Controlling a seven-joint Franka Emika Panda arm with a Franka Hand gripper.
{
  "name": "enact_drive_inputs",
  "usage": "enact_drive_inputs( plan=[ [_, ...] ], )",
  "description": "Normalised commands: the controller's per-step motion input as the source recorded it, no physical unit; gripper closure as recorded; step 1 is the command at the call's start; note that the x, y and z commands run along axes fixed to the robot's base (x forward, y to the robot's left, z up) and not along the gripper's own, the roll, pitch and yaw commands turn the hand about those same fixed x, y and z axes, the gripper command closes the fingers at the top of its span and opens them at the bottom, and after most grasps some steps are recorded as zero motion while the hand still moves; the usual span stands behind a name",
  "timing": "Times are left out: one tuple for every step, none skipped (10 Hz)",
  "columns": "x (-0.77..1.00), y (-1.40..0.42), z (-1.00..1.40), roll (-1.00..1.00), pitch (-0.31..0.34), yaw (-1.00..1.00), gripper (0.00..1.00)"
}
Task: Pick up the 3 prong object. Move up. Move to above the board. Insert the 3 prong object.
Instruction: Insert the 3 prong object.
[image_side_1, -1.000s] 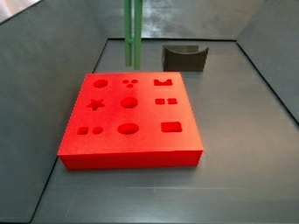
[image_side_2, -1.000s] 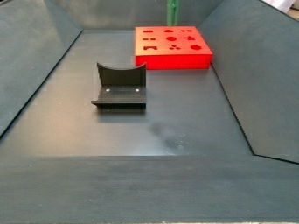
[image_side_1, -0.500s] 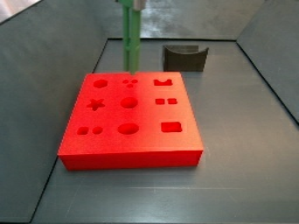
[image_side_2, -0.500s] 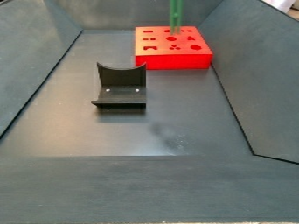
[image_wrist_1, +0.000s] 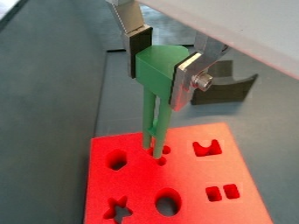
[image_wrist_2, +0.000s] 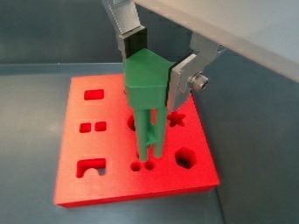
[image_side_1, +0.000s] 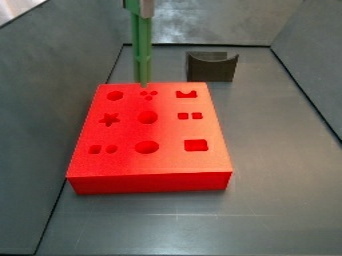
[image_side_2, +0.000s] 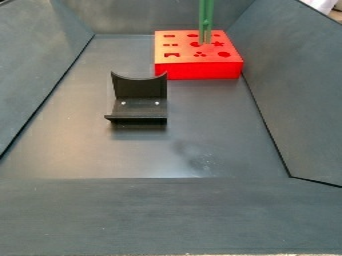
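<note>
**Green rod held upright over the board's three-dot cutout**

The gripper (image_wrist_1: 163, 63) hangs above the board (image_wrist_1: 198, 188), its jaws clamped on the wide green head of the 3 prong object (image_wrist_1: 155, 105). In both wrist views the silver fingers (image_wrist_2: 184, 80) press flat against opposite sides of that head, and the piece hangs upright below them, narrowing into thin prongs. The prong tips (image_wrist_2: 145, 160) sit right at the three small holes (image_wrist_1: 162, 157) near one edge of the board; whether they have entered the holes cannot be told.

In both side views the rod (image_side_1: 139, 45) shows, rising straight up and out of the picture from the board's far edge (image_side_2: 202, 38) in one and from over the middle of the board in the other; the gripper's lower end shows at the top of one of them.

The board lies flat on the grey floor (image_side_1: 274, 150). The dark fixture (image_side_2: 135, 98) stands well apart from it on the floor.
</note>
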Motion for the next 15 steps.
enact_drive_inputs(
  plan=[
    [0.1, 0.0, -0.07, 0.0, 0.0, -0.14, 1.0],
    [0.02, 0.01, -0.15, 0.01, 0.0, -0.11, 1.0],
    [0.0, 0.02, -0.26, 0.07, 0.0, -0.11, 1.0],
    [0.0, 0.0, -0.14, 0.01, 0.0, -0.08, 1.0],
    [0.09, 0.0, -0.02, 0.0, 0.0, -0.03, 1.0],
    [0.26, 0.0, 0.0, -0.03, 0.001, -0.03, 1.0],
    [0.27, 0.0, 0.0, -0.03, 0.0, -0.03, 1.0],
    [0.21, 0.0, -0.07, 0.0, 0.0, -0.05, 1.0],
    [0.18, 0.0, -0.12, 0.0, 0.0, -0.04, 1.0],
    [0.18, 0.11, -0.12, 0.0, 0.0, -0.08, 1.0],
    [0.03, 0.16, -0.18, 0.01, 0.0, -0.11, 1.0],
    [0.0, 0.16, -0.12, 0.0, 0.0, -0.14, 1.0],
    [0.06, 0.09, -0.03, 0.0, 0.0, -0.07, 1.0],
    [0.0, 0.03, -0.03, 0.0, 0.0, -0.07, 1.0],
    [0.0, 0.0, -0.04, 0.0, 0.0, -0.07, 1.0]
  ],
)
